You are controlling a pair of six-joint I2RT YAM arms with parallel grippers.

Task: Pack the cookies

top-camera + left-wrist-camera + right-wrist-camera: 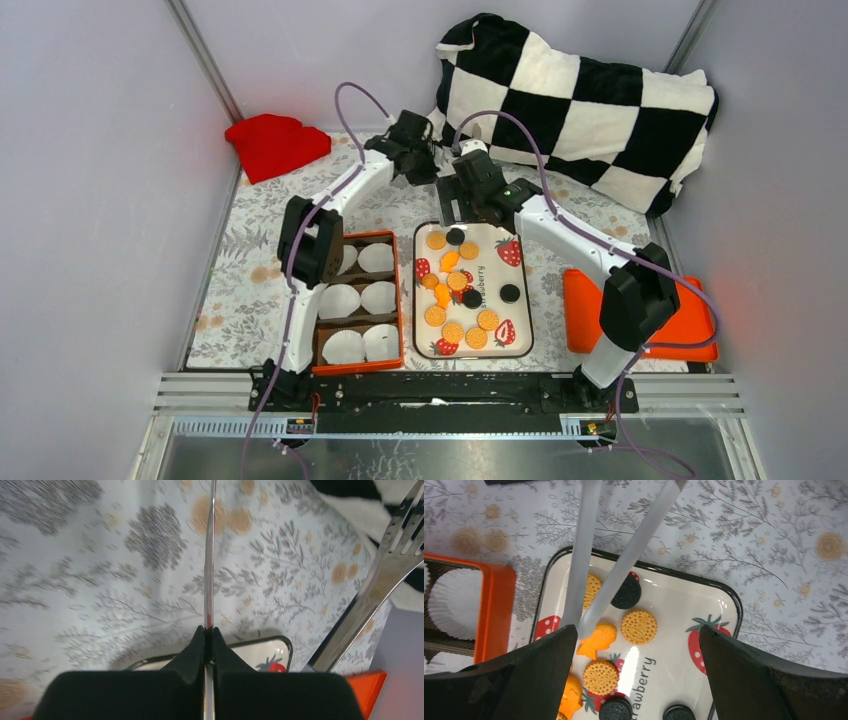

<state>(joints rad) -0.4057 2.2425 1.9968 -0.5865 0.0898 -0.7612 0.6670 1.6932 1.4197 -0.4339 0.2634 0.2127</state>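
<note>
A crumpled red cloth (275, 145) lies at the far left corner of the bench (250, 280), which is covered in a pale sheet printed with grey leaves. Nearer the arms sits an orange rectangular box with dark dividers (357, 368). It holds six white pleated paper cups (378, 297), one of them partly hidden by the left arm.

The left gripper (209, 632) reaches past the box's far end. Its jaws are pressed together on a thin shiny metal strip (210, 555), seen edge-on and running straight out ahead of them. Just to the right in that wrist view, a slotted flat metal utensil (387, 565) slants up towards the cushion. I cannot tell whether it belongs to the same tool as the strip.

Just right of the box stands a white rounded-rectangle tray with a dark rim and red strawberry prints (520, 300). The small round cookies (457, 282) lie on it, mostly golden-orange with a few black, scattered mostly over its left half.

The right gripper (636, 630) hangs over the tray's far end with its jaws spread wide, nothing between them but cookies below. Two pale metal bars (584, 555) cross its view and converge close by its left finger; I cannot tell whether they touch it.

Behind lies a black-and-white chequered soft cushion (580, 100). A flat orange rectangular lid (585, 310) rests right of the tray, partly under the right arm.
</note>
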